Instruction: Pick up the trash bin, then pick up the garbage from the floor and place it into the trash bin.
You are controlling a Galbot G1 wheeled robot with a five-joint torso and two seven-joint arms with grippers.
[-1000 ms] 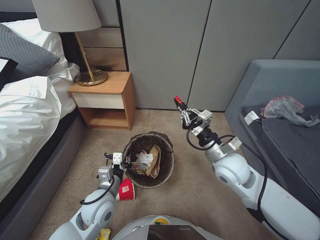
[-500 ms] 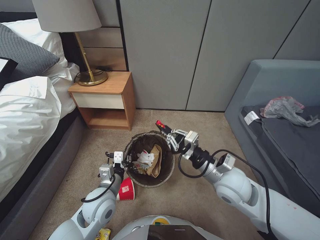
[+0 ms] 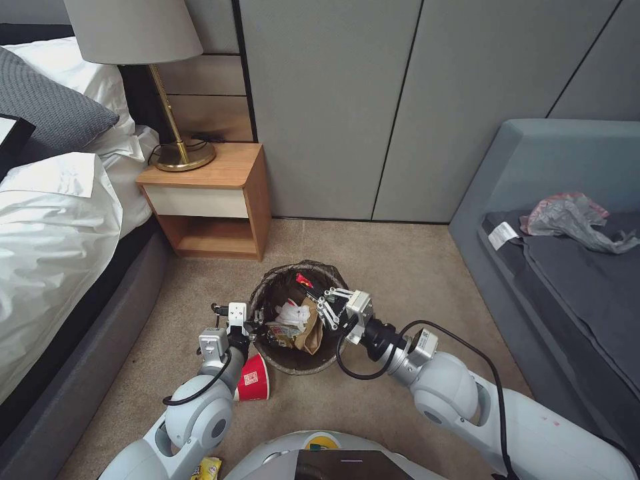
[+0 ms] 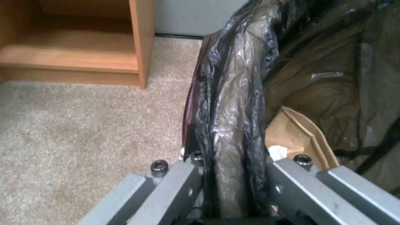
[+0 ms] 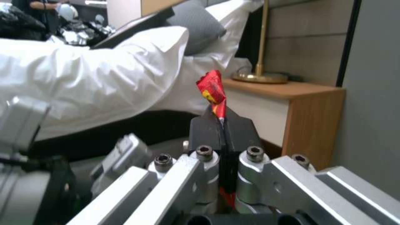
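The trash bin [image 3: 331, 347], round with a dark liner over its rim, is tilted a little on the carpet. My left gripper [image 3: 252, 327] is shut on its near-left rim; the left wrist view shows the liner-wrapped rim [image 4: 231, 125] pinched in the left gripper [image 4: 231, 162]. Inside lie garbage pieces: a brown paper bag [image 3: 311, 327], a white tissue wad [image 3: 291, 313] and yellow wrappers [image 3: 277, 335]. My right gripper [image 3: 311, 291] is over the bin's opening, shut on a tiny red scrap [image 3: 303, 280]. From the wrist, the scrap [image 5: 212, 89] sticks up from the right gripper [image 5: 223, 125].
A red-and-white paper cup [image 3: 252, 380] lies on the carpet beside my left arm, and a yellow wrapper [image 3: 207, 469] near my base. A wooden nightstand [image 3: 220, 193] with a brass lamp [image 3: 180, 157] stands behind the bin. The bed [image 3: 53, 233] is left, a grey couch [image 3: 533, 200] right.
My right arm swung left from near the wall to over the bin's opening, carrying the red scrap. The left gripper and the bin stayed put.
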